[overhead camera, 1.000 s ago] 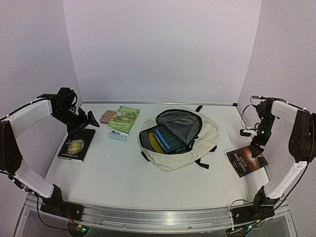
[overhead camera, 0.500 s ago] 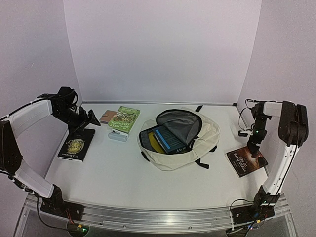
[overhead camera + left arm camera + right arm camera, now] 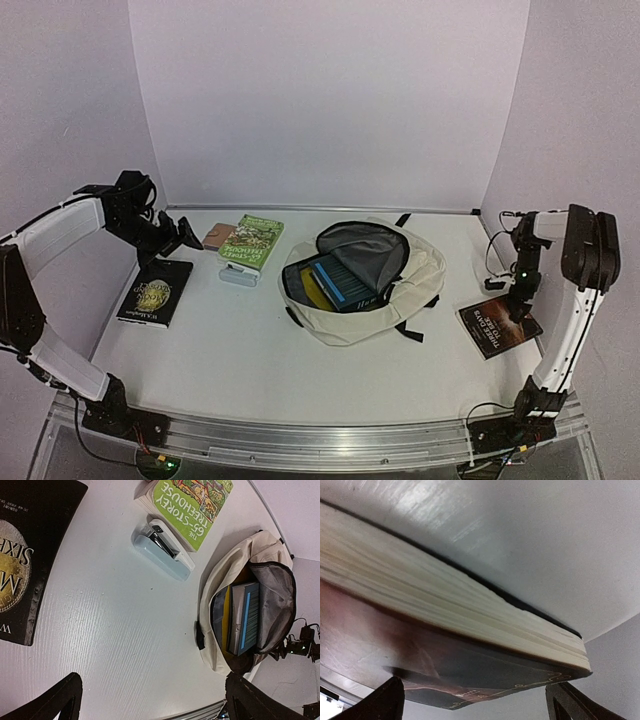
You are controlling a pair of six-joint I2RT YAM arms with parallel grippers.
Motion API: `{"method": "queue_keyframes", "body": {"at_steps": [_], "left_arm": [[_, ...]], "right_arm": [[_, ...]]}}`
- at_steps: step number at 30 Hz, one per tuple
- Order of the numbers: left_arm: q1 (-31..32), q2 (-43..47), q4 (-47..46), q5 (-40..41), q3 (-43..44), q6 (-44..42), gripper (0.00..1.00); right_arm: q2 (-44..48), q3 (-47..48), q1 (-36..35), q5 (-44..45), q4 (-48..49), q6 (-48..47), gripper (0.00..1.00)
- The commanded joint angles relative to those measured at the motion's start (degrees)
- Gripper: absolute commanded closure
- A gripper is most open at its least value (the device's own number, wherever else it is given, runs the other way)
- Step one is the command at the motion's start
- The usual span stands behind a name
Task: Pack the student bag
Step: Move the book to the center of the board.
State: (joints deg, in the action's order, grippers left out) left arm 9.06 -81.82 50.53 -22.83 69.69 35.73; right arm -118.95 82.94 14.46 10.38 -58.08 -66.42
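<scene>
Cream student bag (image 3: 425,270), grey lining (image 3: 365,245) — green book (image 3: 251,242), black bk (image 3: 155,292) w/ gold disc, maybe-pink pad (image 3: 217,236).

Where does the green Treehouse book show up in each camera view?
Top external: green book, left of centre, far side of the stapler.
Left wrist: top edge, right of centre, beside that stapler.
Right wrist: not in it.
Shared landmark: the pale blue stapler.

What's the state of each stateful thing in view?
Cream fabric backpack: unzipped, books inside.
Green paperback book: closed, flat.
Black gold-emblem book: closed, flat.
Dark brown book: closed, flat.
Pale blue stapler: lying by green paperback.
Left gripper: open, empty.
Right gripper: open, at brown book.
</scene>
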Motion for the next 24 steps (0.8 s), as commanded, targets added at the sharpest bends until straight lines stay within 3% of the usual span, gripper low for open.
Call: {"method": "queue_keyframes", "body": {"at_steps": [1,11,16,24], "left_arm": [[0.1,-0.9,2.0,0.3,5.4,-2.1,0.00],[0.1,-3.7,2.1,-0.3,8.0,-2.8,0.00],[0.1,-2.8,1.3,-0.7,6.6,-2.6,0.00],[0.2,-0.3,0.8,-0.7,4.9,-2.4,0.00]], "right_arm": [[-4.5,0.3,0.6,-3.4,-3.4,0.2,0.03],[-0.8,2.3,-3.0,-15.5,-11.4,6.5,0.12],[3.2,0.0,-7.0,-17.7,-7.8,13.2,0.19],[7.0,-6.3,-14.9,-20.0,-3.0,22.5,0.21]]}}
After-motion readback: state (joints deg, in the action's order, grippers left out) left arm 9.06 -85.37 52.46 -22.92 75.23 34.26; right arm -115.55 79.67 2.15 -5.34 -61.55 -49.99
